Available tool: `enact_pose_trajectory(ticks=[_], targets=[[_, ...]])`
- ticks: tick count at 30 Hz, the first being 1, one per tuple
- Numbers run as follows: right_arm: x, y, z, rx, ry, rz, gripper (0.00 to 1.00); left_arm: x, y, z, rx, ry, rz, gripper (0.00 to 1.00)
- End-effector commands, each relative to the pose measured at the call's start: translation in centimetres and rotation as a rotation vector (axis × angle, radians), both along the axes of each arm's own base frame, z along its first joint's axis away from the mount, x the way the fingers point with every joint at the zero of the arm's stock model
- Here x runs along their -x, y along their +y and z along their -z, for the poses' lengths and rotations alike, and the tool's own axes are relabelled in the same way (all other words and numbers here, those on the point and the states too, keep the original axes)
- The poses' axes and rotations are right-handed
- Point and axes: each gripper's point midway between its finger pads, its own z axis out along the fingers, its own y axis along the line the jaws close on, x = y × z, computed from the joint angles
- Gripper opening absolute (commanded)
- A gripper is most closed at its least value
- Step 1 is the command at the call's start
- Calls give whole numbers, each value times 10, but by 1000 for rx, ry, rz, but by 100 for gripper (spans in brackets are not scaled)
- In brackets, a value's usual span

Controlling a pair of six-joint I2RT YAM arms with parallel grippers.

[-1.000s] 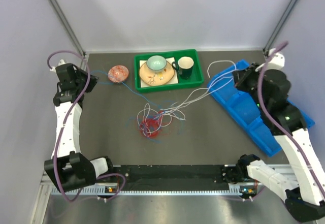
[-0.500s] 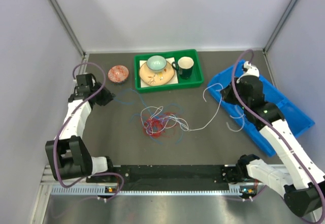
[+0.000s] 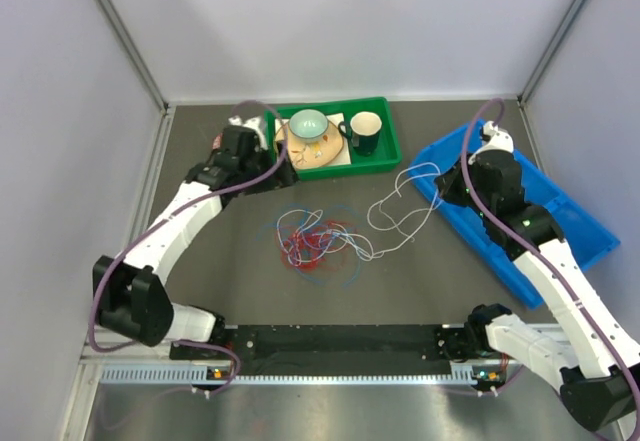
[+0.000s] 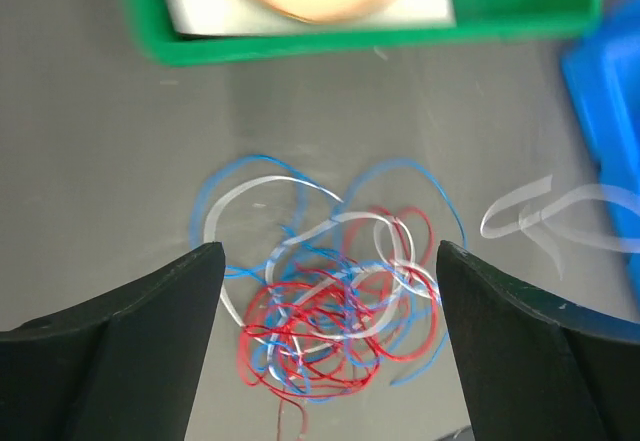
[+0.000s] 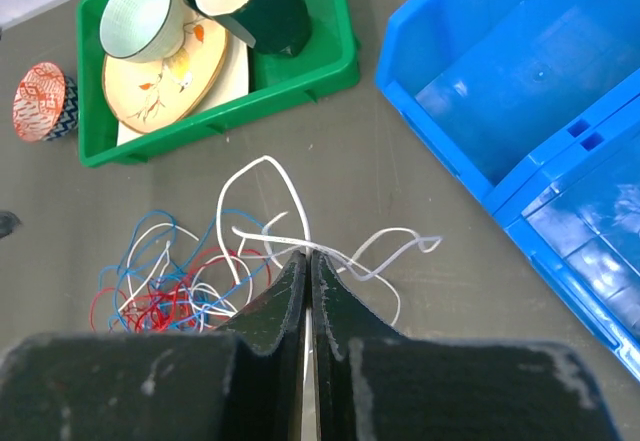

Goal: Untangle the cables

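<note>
Cables lie tangled beneath the spread left claw.

Soft, even overhead light; one view smeared.
The top view is bright and flat, with faint shadows on the grey table. The left wrist view is motion-blurred: white cable, green tray and blue bin smear. The right wrist view is crisp.

My left arm and right arm have white shells, black joints and a purple cord each; fingers are matte black
</note>
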Motion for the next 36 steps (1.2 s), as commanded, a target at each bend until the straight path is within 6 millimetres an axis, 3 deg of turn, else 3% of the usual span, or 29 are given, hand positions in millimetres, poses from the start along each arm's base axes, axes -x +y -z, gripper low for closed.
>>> enact_pose_trajectory(ticks=[1, 7, 11, 18, 25, 31, 34, 35, 36], targets=[[-5, 1, -34, -47, -97, 8, 0, 15, -40, 5, -149, -28, 210, 90], [-4, 1, -33, -49, -95, 7, 0, 44, -93, 25, -268, -23, 412, 83], [-3, 0, -32, -51, -95, 8, 0, 40, -112, 39, -292, -10, 418, 76], [-1, -3, -31, -45, -98, 18, 0, 40, -163, 74, -299, 55, 470, 73], [2, -5, -31, -44, -99, 23, 0, 47, -184, 95, -284, 110, 541, 69], [1, -6, -30, -42, -98, 27, 0, 48, -185, 112, -298, 149, 550, 60], [1, -5, -31, -44, -99, 26, 0, 48, -184, 113, -302, 149, 544, 45], [1, -5, -32, -45, -99, 25, 0, 47, -185, 112, -301, 147, 541, 33], [1, -5, -31, -44, -97, 25, 0, 45, -183, 109, -306, 139, 530, 28]])
